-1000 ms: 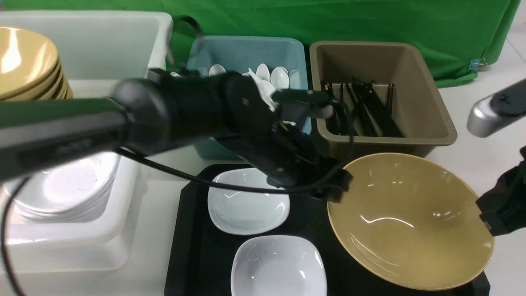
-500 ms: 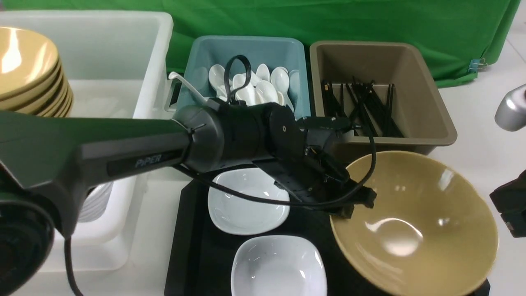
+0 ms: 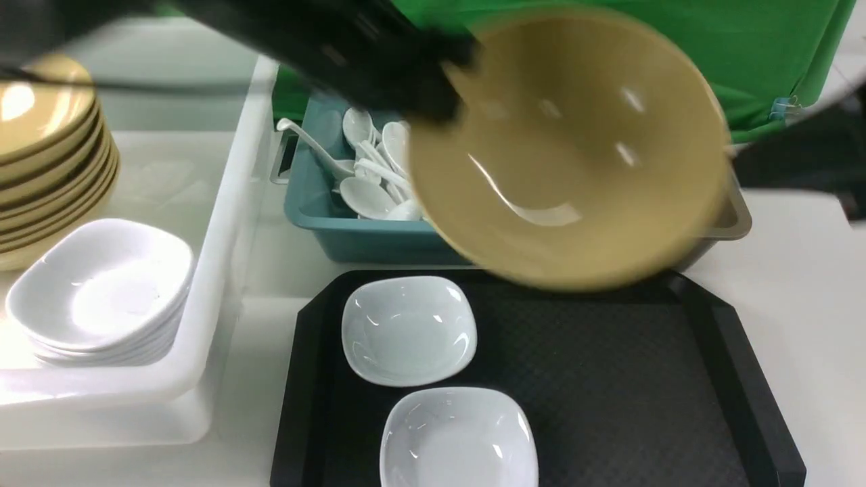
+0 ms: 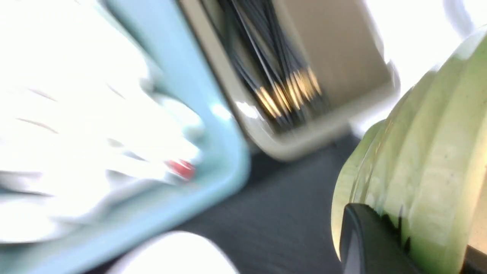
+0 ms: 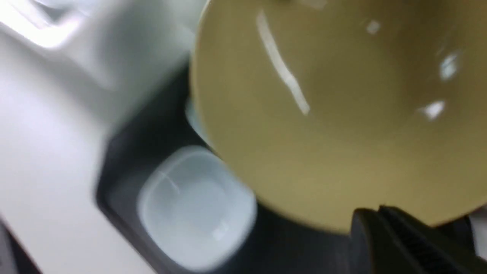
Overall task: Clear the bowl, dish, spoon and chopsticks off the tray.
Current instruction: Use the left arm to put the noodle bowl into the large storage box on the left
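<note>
The mustard-yellow bowl (image 3: 568,149) hangs tilted in the air above the bins, blurred by motion. My left gripper (image 3: 454,80) is shut on its left rim; the left wrist view shows the rim (image 4: 418,152) pinched between the dark fingers (image 4: 365,236). My right gripper (image 5: 374,220) is shut with its fingers pressed together, just beside the bowl's edge (image 5: 323,114). Two white squarish dishes (image 3: 408,329) (image 3: 459,436) sit on the left part of the black tray (image 3: 609,379). Several white spoons (image 3: 369,182) lie in the teal bin. Several black chopsticks (image 4: 281,87) lie in the brown bin.
A white tub (image 3: 223,223) at the left holds a stack of yellow bowls (image 3: 47,155) and a stack of white dishes (image 3: 101,291). The teal bin (image 3: 352,237) and the brown bin (image 3: 734,216) stand behind the tray. A green cloth (image 3: 778,54) hangs at the back.
My left gripper closed on the bowl's rim and lifted it up and back off the tray, over the bins. The right arm rose alongside.
</note>
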Robot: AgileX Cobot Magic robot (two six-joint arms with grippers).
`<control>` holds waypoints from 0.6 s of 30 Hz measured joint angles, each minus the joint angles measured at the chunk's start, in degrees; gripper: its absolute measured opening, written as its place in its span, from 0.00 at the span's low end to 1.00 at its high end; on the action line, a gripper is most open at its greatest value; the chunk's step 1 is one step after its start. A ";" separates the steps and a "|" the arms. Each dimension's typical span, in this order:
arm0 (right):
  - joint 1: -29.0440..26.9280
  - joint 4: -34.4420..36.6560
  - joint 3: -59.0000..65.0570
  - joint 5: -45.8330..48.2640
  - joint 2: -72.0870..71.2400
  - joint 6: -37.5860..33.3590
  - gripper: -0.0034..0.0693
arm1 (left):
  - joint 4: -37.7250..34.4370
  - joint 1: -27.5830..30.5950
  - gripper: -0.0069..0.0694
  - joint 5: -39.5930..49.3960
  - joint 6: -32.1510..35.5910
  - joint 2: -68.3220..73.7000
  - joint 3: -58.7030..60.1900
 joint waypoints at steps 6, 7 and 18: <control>10.26 2.12 -15.67 -0.06 12.46 -2.75 0.06 | -0.05 23.57 0.10 5.61 0.05 -6.69 -2.05; 11.78 2.18 -18.20 -0.10 14.41 -2.90 0.06 | -0.18 27.28 0.10 6.10 0.05 -7.02 -2.05; 23.45 2.18 -44.23 -1.72 36.12 -3.24 0.06 | -5.95 57.34 0.10 -0.42 -0.15 -0.07 -2.05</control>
